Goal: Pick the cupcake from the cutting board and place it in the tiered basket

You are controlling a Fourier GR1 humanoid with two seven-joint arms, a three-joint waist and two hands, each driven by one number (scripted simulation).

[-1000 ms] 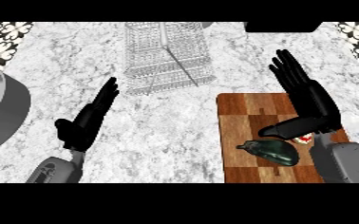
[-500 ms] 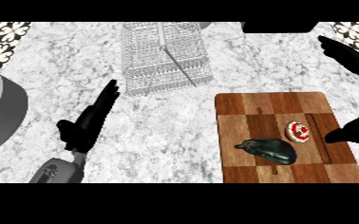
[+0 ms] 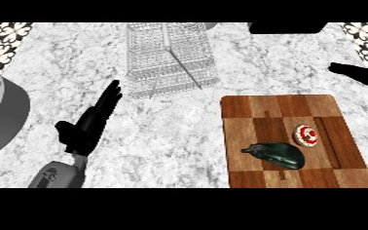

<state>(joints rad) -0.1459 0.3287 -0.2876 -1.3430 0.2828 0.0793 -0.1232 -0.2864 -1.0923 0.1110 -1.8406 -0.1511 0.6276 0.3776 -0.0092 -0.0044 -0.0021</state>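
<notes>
Head view: the cupcake sits on the cutting board, with an eggplant at its 8 o'clock and the tiered basket at the board's 11 o'clock. The left hand is held above the table with fingers straight. The right hand is barely in view at 3 o'clock, its state impossible to tell.

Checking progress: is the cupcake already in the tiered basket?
No, the cupcake sits on the cutting board beside the eggplant.

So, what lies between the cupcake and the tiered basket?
In the head view, only the bare cutting board and then bare marble counter lie between the cupcake and the tiered basket.
</notes>
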